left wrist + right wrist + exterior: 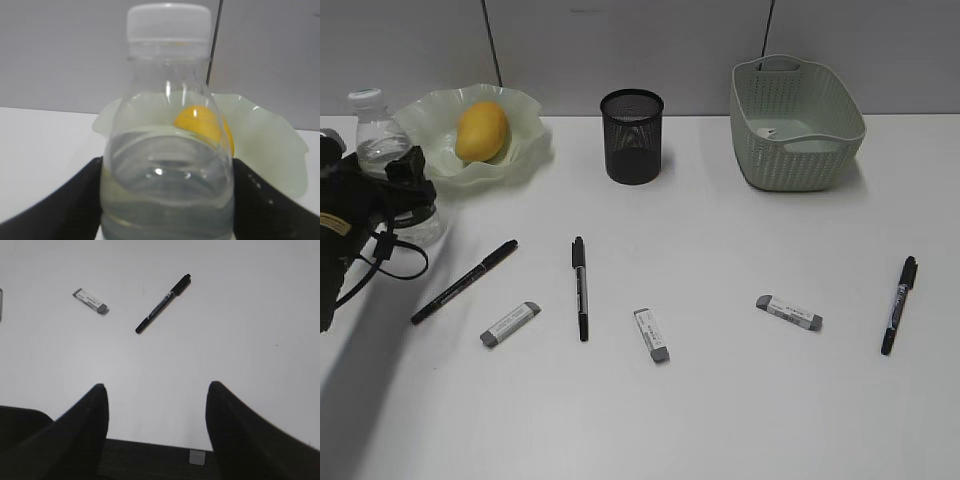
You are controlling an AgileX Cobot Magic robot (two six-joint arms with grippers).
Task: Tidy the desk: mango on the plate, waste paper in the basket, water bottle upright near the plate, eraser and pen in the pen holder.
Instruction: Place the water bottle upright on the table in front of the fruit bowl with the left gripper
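The clear water bottle (378, 130) with a white cap stands upright left of the plate (528, 125). My left gripper (410, 195) is open around its body. In the left wrist view the bottle (167, 150) fills the space between the jaws, and the mango (202, 122) and the plate (265, 145) show behind it. The yellow mango (482, 131) lies on the plate. The black mesh pen holder (632, 136) and the green basket (796, 122) stand at the back. A small white bit shows inside the basket; I cannot tell what it is. My right gripper (157, 400) is open and empty over the desk's front edge.
Three black pens (466, 281) (580, 288) (899, 305) and three grey-white erasers (510, 324) (651, 334) (788, 312) lie across the middle of the desk. The right wrist view shows one pen (163, 303) and one eraser (90, 300) ahead of the jaws.
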